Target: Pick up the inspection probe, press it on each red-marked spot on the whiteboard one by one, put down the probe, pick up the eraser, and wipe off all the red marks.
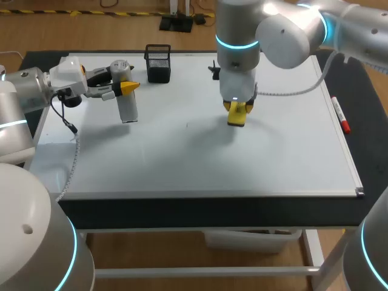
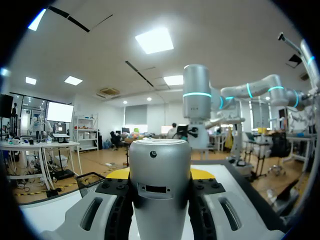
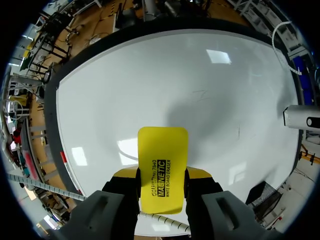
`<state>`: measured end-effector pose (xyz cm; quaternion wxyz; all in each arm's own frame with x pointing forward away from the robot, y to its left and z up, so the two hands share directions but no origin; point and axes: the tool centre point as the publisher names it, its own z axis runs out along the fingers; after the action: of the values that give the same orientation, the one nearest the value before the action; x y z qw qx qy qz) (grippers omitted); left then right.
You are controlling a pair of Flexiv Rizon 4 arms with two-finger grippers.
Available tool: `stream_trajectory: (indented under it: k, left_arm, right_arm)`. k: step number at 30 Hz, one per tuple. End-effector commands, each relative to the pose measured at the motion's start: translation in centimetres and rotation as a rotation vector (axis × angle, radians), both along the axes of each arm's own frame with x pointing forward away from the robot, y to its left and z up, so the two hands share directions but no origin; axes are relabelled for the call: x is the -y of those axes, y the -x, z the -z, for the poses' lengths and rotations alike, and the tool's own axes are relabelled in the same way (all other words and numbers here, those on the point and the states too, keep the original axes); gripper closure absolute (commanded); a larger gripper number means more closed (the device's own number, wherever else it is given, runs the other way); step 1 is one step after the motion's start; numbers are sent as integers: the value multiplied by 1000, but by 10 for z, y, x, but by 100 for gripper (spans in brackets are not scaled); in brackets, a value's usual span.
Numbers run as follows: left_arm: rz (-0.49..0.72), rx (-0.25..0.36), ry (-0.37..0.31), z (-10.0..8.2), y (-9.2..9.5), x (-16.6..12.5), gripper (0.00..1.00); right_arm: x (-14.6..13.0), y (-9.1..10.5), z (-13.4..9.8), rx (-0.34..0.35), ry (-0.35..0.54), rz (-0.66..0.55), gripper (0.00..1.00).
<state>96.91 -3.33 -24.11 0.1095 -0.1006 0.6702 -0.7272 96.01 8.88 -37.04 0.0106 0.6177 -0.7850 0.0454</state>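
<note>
The whiteboard point(image 1: 200, 157) lies flat on the bench point(image 1: 182, 212) and covers most of its top.

The left gripper point(image 1: 128, 88) hangs over the board's left part, near the far edge. Its jaws are closed on the inspection probe point(image 1: 125, 97), a silver cylinder that stands nearly upright with its lower end pointing down at the board. Whether that end touches the surface cannot be told. In the left wrist view the probe point(image 2: 160, 185) fills the space between the two fingers of the left gripper point(image 2: 160, 175), with the yellow tips showing on either side of it.

The right gripper point(image 1: 236, 113) points straight down over the middle of the board, a little toward the far side, well apart from the probe. Its jaws clamp the yellow eraser point(image 1: 236, 116) from both sides. In the right wrist view the eraser point(image 3: 162, 165) sticks out past the fingertips of the right gripper point(image 3: 162, 175) toward the whiteboard point(image 3: 175, 75). It is held clear above the surface, not touching it.

A black mesh pen holder point(image 1: 158, 62) stands on the board's far edge, just beside the left gripper. A red marker point(image 1: 339, 115) lies along the board's right edge.
</note>
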Motion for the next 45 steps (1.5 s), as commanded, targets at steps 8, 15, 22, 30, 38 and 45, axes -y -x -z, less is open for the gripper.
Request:
stream_trajectory:
  k: [8,15,22,30,38,45]
  left_arm:
    - [-2,1,0,-1,0,1,100]
    - [-2,1,0,-1,0,1,100]
    - [-2,1,0,-1,0,1,100]
    - [-2,1,0,-1,0,1,100]
    - [-2,1,0,-1,0,1,100]
    - [-2,1,0,-1,0,1,100]
  right_arm:
    - [26,-57,-3,-26,53,-40,100]
    - [40,-99,4,-33,4,-92,100]
    - [46,-131,9,-28,-19,-158,100]
    - [53,-157,18,-42,-27,-197,100]
    - [55,-174,27,-51,-48,-212,100]
    - [57,-187,32,-58,-67,-217,100]
